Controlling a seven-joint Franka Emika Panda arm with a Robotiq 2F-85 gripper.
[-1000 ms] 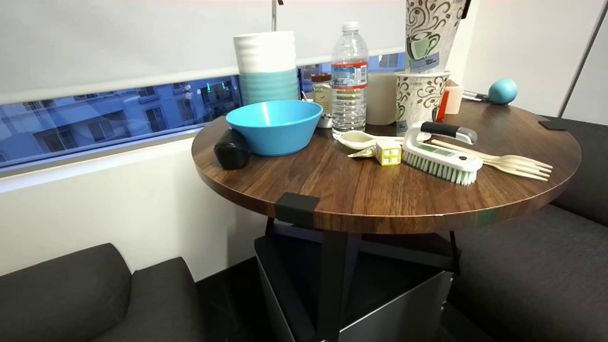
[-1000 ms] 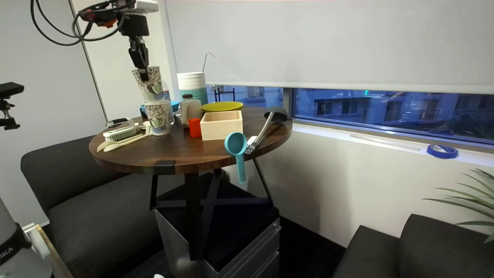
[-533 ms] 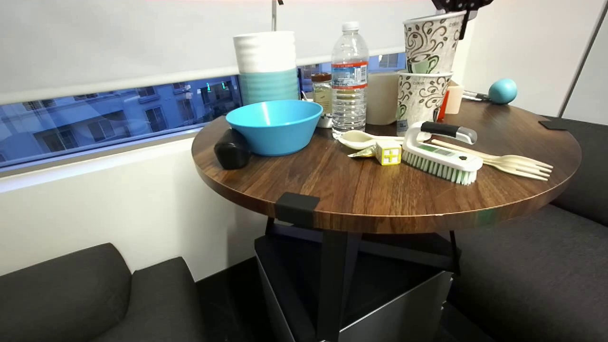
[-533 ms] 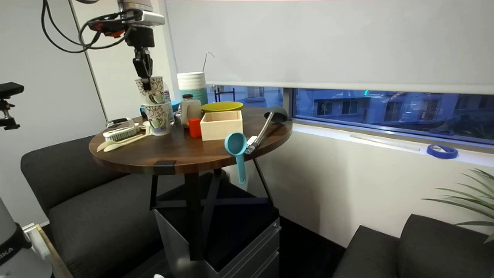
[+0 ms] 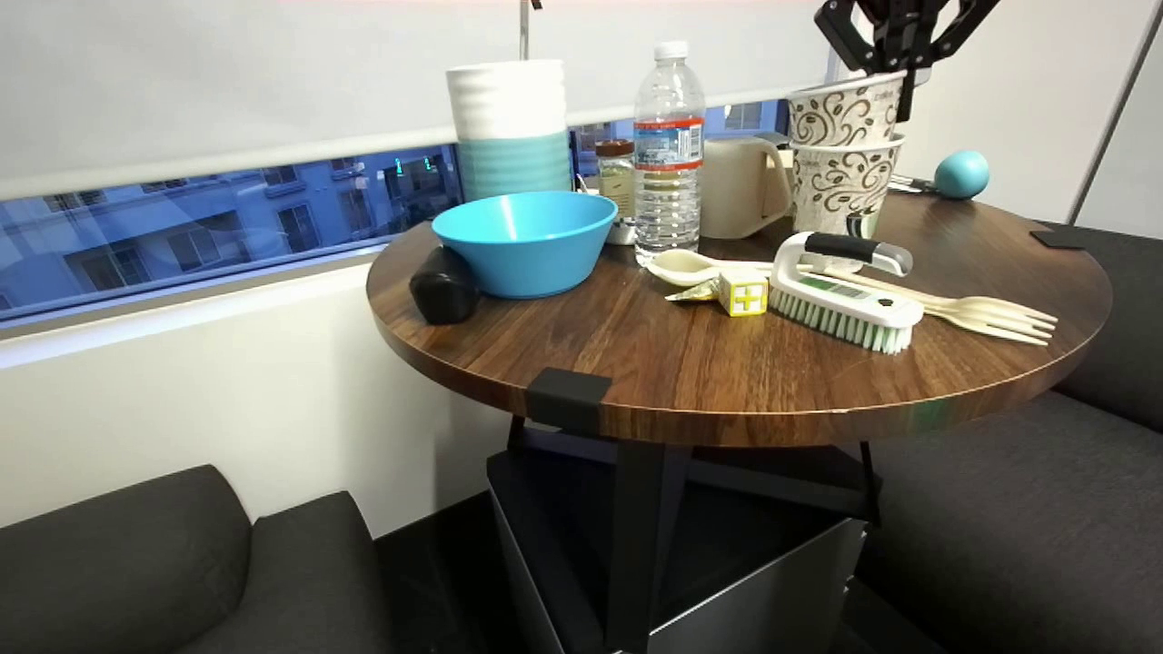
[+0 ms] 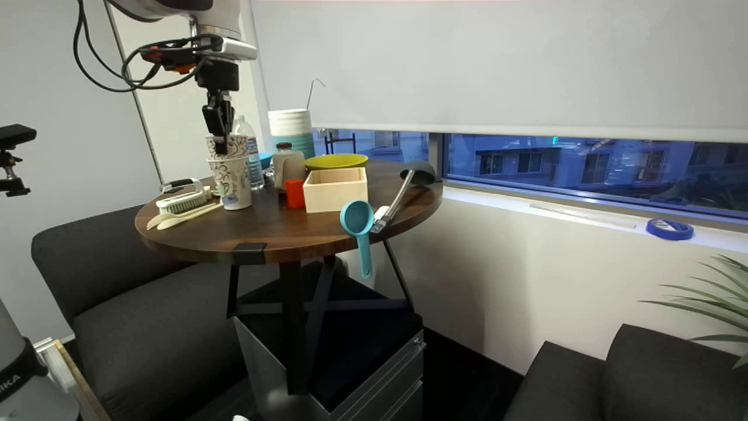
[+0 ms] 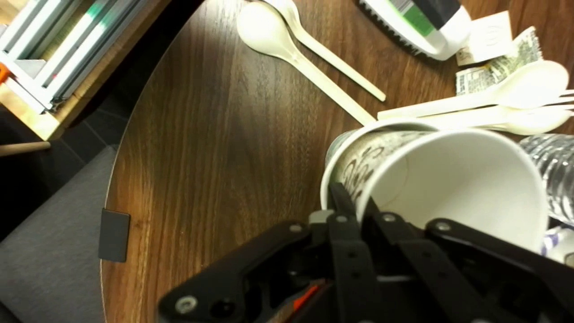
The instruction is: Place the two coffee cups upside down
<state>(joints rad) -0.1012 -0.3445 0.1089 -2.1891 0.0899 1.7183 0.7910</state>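
The two coffee cups are whitish paper cups with dark and green swirly print. My gripper (image 7: 356,197) is shut on the wall of the upper cup (image 7: 462,179), one finger inside it and one outside. The upper cup (image 5: 840,116) is mouth up, slightly tilted, and partly inside the lower cup (image 5: 840,186). The lower cup (image 6: 232,182) stands mouth up on the table (image 6: 280,231). In the wrist view the outer finger stays outside the upper cup's rim (image 7: 326,179). The upper cup's bottom is hidden. The gripper (image 6: 221,143) points down from above in both exterior views.
A water bottle (image 5: 670,163) and a pitcher (image 5: 731,186) stand close beside the cups. A scrub brush (image 5: 849,295) and pale spoons and forks (image 5: 990,313) lie by their base. A red cup (image 6: 295,193) and a wooden box (image 6: 336,190) stand nearby.
My gripper has come down with the upper cup, which sits deeper in the lower cup. The lower cup has shifted slightly, its print has turned, and more of the pitcher shows.
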